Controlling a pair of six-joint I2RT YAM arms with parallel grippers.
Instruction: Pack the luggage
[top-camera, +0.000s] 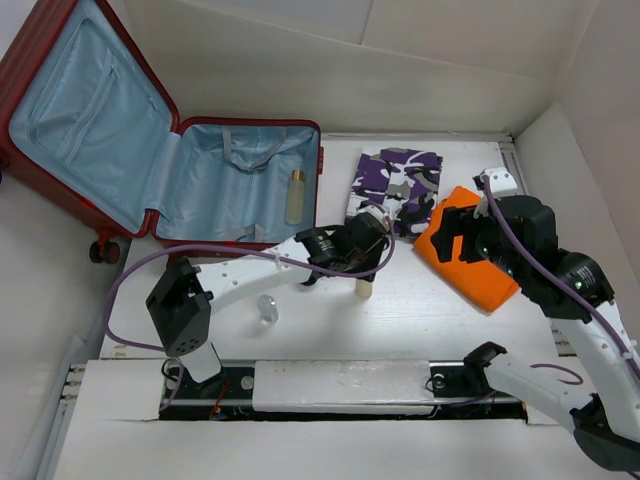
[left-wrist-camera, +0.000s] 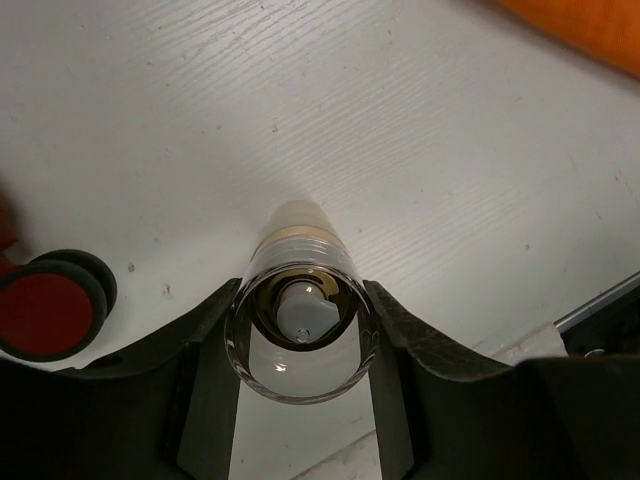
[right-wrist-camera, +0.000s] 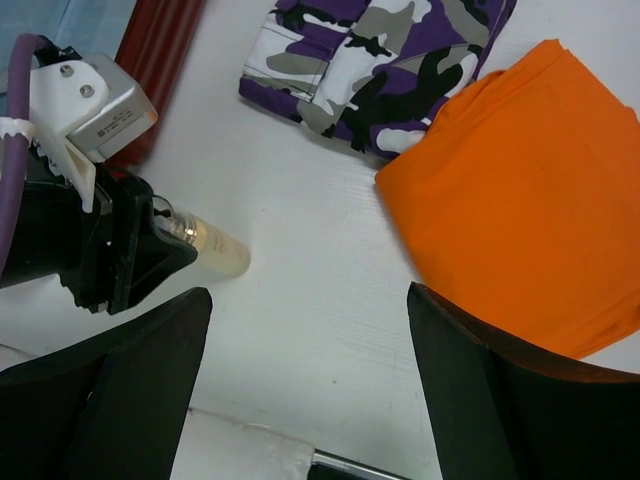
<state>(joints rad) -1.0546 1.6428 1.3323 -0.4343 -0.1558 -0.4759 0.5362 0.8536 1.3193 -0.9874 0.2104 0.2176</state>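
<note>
1. You'll find the luggage (top-camera: 90, 120) open at the far left of the surface (top-camera: 420, 300). Its lid stands propped up at the far left, and its base lies flat with the blue lining showing.
2. A second bottle (top-camera: 296, 195) lies inside the base, near its right wall.
3. Your left gripper (top-camera: 360, 250) sits just in front of the base and pinches a cream-bodied bottle (right-wrist-camera: 215, 248) by its clear cap. The left wrist view shows both fingers (left-wrist-camera: 205, 350) pressed against its clear sides.
4. That bottle points bottom-first down toward the surface. You cannot tell whether the bottom touches.
5. One luggage wheel (left-wrist-camera: 50, 310) shows at the left edge of the left wrist view.
6. Your right gripper (right-wrist-camera: 308, 320) is spread wide with nothing between its fingers. It hangs over bare surface beside the orange cloth (top-camera: 470, 255).
7. The orange cloth lies folded at the right. A purple camouflage garment (top-camera: 398, 185) lies just beyond it, and their edges meet.
8. A small clear round item (top-camera: 267, 305) rests on the surface near the left arm. You cannot make out what it is.
</note>
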